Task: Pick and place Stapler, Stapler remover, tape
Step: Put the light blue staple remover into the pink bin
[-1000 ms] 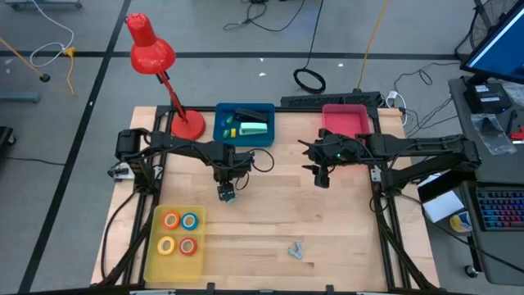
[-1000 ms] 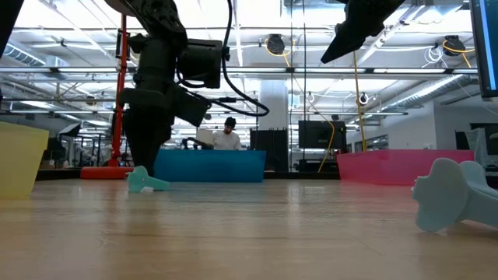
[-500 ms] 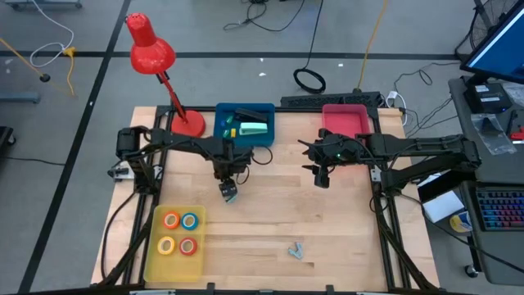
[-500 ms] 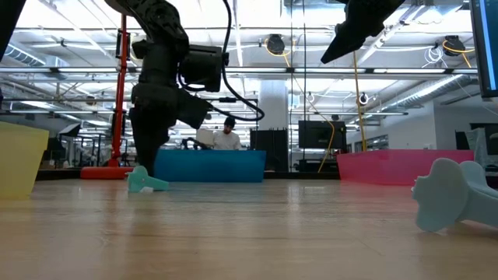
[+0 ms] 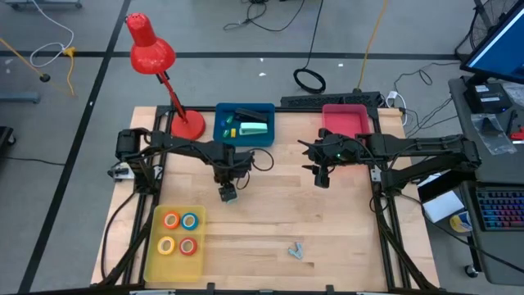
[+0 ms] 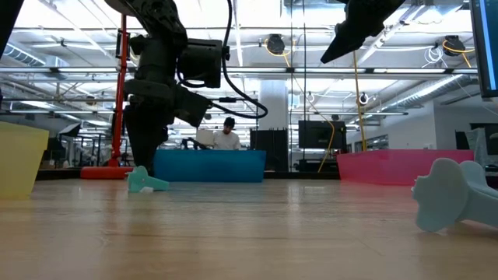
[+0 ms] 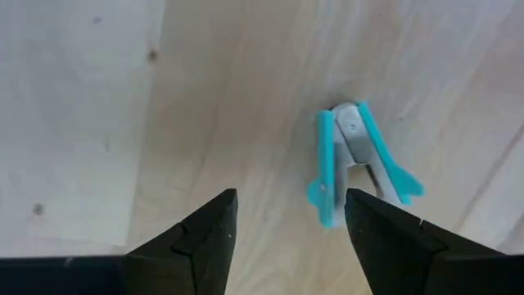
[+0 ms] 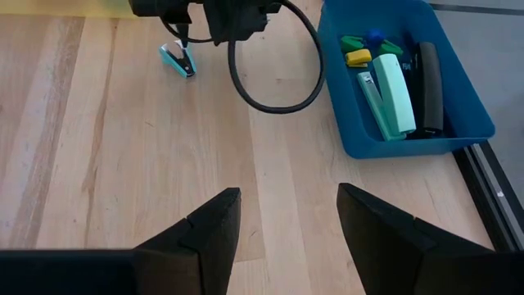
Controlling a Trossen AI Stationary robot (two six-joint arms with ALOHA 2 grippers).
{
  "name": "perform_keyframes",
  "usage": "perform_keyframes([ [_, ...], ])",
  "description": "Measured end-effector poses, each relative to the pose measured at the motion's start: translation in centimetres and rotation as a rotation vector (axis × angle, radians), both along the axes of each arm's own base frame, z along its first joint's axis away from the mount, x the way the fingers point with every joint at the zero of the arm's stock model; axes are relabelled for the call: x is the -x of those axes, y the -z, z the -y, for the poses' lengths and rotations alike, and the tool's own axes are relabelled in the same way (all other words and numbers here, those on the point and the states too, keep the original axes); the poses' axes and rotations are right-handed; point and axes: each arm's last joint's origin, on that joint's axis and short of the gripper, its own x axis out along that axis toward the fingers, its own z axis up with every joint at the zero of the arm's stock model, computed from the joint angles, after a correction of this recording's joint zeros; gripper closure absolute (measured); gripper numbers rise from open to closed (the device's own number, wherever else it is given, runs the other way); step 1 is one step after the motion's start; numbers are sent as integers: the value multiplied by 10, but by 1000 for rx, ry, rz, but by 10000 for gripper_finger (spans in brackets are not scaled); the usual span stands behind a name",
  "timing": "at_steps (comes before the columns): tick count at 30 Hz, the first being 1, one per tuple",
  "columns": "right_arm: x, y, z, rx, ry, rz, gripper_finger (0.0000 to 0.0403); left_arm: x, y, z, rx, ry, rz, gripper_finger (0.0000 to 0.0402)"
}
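A teal stapler remover (image 7: 356, 164) lies flat on the wooden table, left of the middle; it also shows in the high view (image 5: 228, 195) and the low view (image 6: 146, 182). My left gripper (image 7: 286, 217) is open, pointing down close above it, with the remover just past one fingertip and untouched. A light green stapler (image 5: 254, 127) lies in the blue bin (image 5: 221, 135) at the back. Orange, blue, yellow and red tape rolls (image 5: 180, 233) lie in the yellow tray (image 5: 155, 246). My right gripper (image 5: 321, 177) is open and empty, raised right of the middle.
A pink bin (image 5: 346, 120) stands at the back right and a red desk lamp (image 5: 187, 123) at the back left. A grey-blue piece (image 5: 295, 250) lies near the front edge. The blue bin also holds small coloured bits and a black item (image 8: 430, 78).
My left gripper has swayed a little above the stapler remover and come back to about where it was. The remover has stayed in place.
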Motion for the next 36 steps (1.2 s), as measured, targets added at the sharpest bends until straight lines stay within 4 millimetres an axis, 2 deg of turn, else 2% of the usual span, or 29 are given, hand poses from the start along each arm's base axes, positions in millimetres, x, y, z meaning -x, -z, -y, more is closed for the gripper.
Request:
perform_keyframes([
  [13, 0, 0, 0, 5, -4, -1, 206, 0, 0, -3, -16, -80, -18, 174],
  [19, -1, -1, 0, 6, -4, 16, 206, -2, -6, -6, -65, -90, -29, 174],
  [24, -2, -3, 0, 7, -4, 38, 206, -1, -6, -11, -61, -195, -50, 174],
  [36, -4, -4, 0, -1, 2, 60, 206, -4, -3, -9, -15, -203, -7, 174],
])
